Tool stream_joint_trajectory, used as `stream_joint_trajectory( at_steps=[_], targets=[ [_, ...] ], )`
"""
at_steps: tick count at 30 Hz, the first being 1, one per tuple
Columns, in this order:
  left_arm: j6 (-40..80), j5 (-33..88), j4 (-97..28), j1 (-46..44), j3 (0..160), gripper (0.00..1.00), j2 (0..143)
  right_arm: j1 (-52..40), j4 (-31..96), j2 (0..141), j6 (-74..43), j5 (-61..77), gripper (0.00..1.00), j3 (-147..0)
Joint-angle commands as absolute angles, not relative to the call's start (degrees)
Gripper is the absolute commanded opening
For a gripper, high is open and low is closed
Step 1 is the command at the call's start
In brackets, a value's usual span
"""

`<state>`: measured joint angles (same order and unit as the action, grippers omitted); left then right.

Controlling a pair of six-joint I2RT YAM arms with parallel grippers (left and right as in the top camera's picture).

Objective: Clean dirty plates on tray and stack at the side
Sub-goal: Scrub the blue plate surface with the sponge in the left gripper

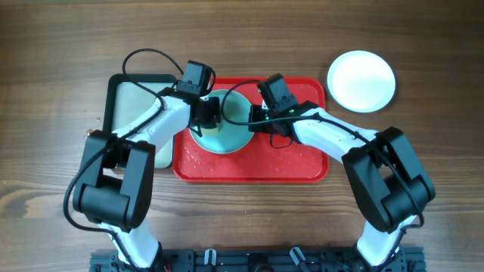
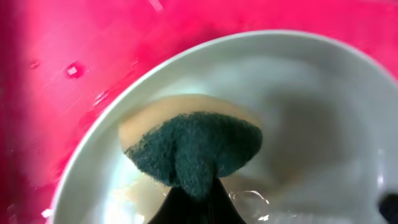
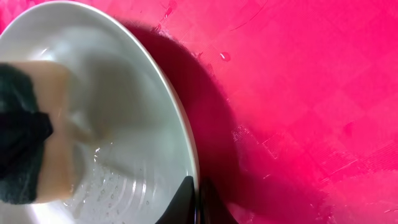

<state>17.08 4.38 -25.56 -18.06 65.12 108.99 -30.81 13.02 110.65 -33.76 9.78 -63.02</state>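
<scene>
Pale aqua round plate [image 1: 227,136] sits on the large red plastic tray [image 1: 302,162]. Right gripper [image 3: 194,200] jaws clamp its rim, likely to steady it. Left gripper [image 2: 193,196] jaws pinch a green-and-beige sponge [image 2: 193,146] against the plate's interior for scrubbing. White round plate [image 1: 361,81] lies off-tray, to the right.

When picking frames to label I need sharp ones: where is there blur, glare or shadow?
Overhead: sharp, even light, white plate nearly washed out. Left wrist: sponge soft, wet glints on the aqua plate. Right wrist: its rim throws a dark shadow on the tray.
</scene>
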Motion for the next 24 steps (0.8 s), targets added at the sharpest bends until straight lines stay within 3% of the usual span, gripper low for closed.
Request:
stream_joint_trajectory(
  at_steps=[1,11,16,24],
  targets=[
    [17.21,12.08,-23.51,-20.95,64.84,0.06,112.53,-31.33,12.23,111.59,-32.93,12.08,0.04,-62.54],
    [17.19,18.41,-23.81,-26.26,65.21,0.04,111.53,-31.33,12.08,111.59,-32.93,12.27,0.04,-62.54],
    [17.19,17.82,-26.89,-23.94,67.53,0.04,101.36,-31.33,12.08,111.59,-32.91,12.23,0.04,-62.54],
    [17.17,0.62,-37.36,-19.57,67.05,0.04,97.01,-31.33,12.05,111.59,-32.91,12.25,0.04,-62.54]
  ],
)
